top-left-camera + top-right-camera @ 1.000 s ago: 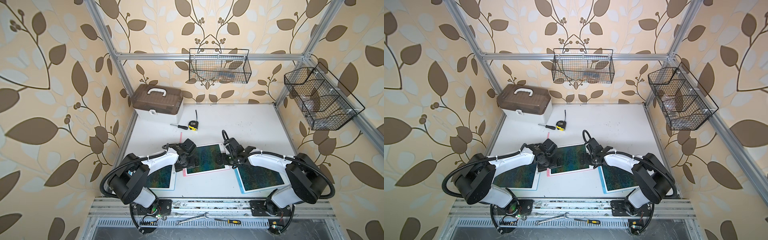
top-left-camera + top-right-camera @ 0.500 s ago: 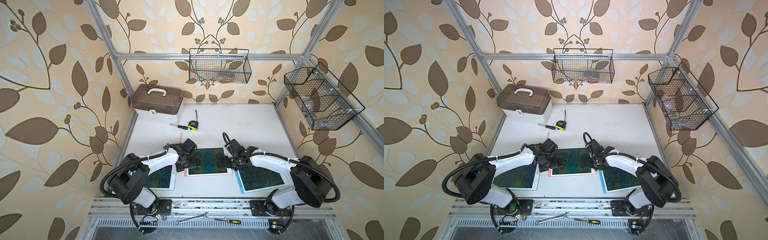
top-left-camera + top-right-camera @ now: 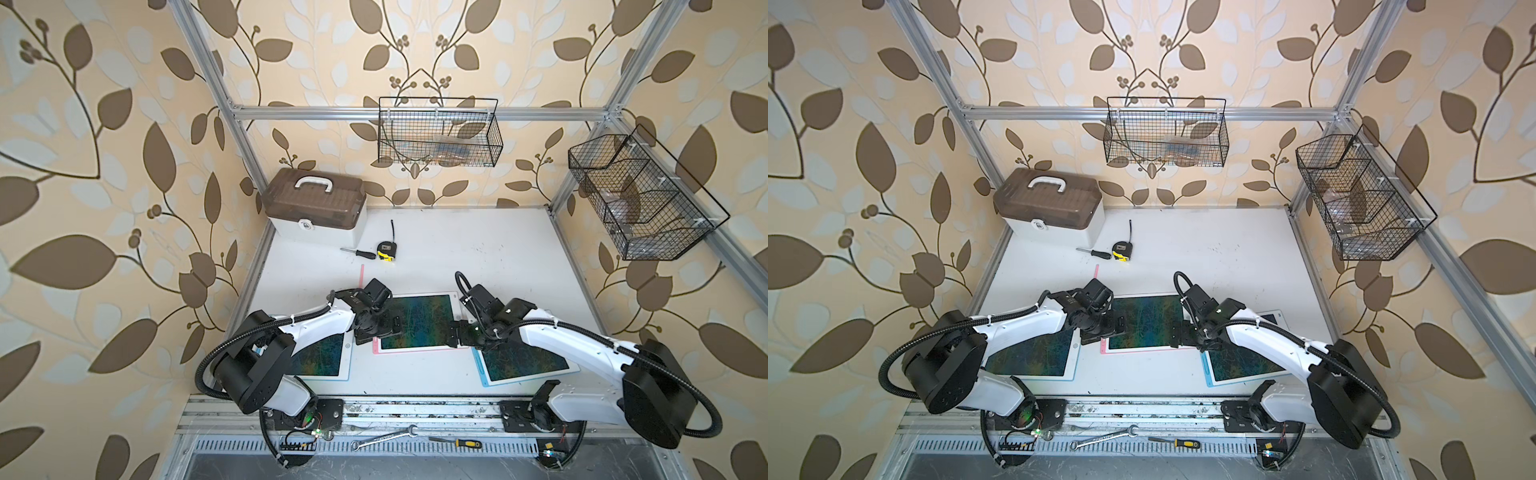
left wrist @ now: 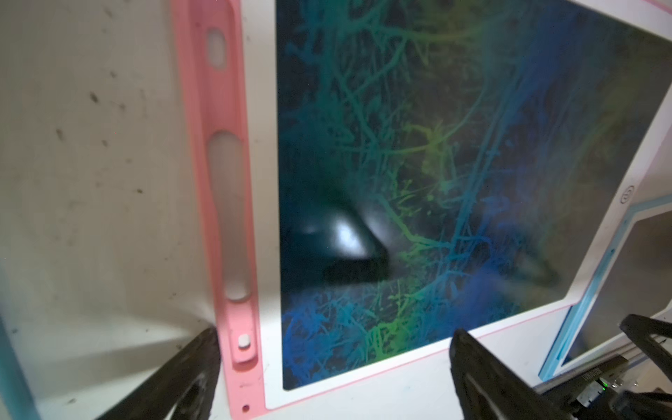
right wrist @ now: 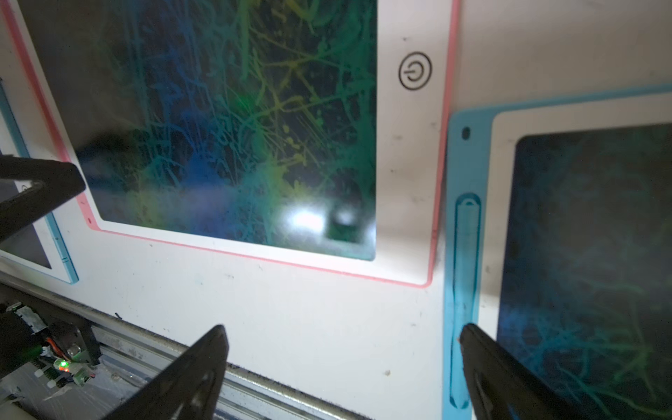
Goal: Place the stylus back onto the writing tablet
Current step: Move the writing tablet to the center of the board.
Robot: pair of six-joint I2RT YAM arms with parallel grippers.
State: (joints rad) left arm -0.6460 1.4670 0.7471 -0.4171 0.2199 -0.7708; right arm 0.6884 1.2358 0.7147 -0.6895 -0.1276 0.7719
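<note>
Two claws flank the pink tablet [image 3: 419, 320] on the table [image 3: 478, 257]. The left claw [image 4: 334, 338] is released and empty, straddling the edge with the bare stylus slot [image 4: 229, 203]. The right claw [image 5: 343, 331] is released and empty at the opposite edge. The thin pink stylus [image 3: 362, 269] lies on the table beyond the tablet, apart from it, near the tape measure [image 3: 386, 251].

Bright, even top views; dim, soft wrist feeds.
In both top views I get the white tabletop [image 3: 478, 257] flatly lit, shadows faint, while the aluminium frame posts [image 3: 206, 54] splay outward toward the corners. On my left wrist feed white glare sits on the dark scribbled screen of the pink-edged writing tablet [image 4: 436, 163]; the right wrist feed shows the same, and close foreground blurs.
</note>
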